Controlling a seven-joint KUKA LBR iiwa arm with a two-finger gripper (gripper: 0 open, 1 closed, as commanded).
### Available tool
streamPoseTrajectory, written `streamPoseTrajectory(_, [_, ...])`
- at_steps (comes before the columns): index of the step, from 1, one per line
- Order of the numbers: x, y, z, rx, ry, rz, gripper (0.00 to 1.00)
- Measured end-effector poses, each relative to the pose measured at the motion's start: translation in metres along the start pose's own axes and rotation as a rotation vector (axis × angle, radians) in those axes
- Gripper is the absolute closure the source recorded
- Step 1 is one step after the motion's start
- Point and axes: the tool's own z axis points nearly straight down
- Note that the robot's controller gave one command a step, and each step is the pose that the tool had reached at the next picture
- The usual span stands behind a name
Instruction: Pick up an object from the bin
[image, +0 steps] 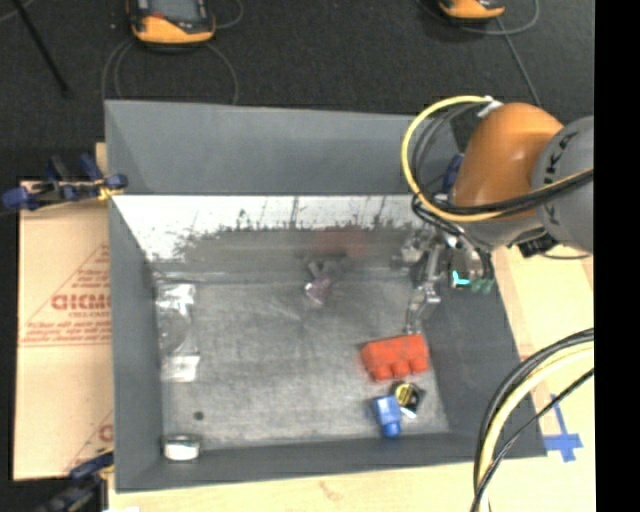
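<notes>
The two-finger gripper (419, 308) hangs just above the bin floor, near the right wall of the grey metal bin (300, 150). Its degree of opening cannot be told, and nothing is seen in its grasp. The red studded plastic block (395, 357) lies just below it. A blue cylindrical piece (386, 416) and a small black-and-yellow part (408, 396) lie beyond the block.

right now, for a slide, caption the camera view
Pincer low at the right of the grey bin, close behind an orange block, a small blue-and-yellow thing nearer the front wall.
</notes>
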Motion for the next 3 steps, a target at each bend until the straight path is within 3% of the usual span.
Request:
streamPoseTrajectory(1, [0.077,-0.034,0.071,0.001,-0.015,-0.159,0.00])
streamPoseTrajectory(2, [0.074,-0.033,0.068,0.004,-0.020,-0.164,1.00])
streamPoseTrajectory(3, [0.061,-0.018,-0.181,0.006,-0.017,-0.418,1.00])
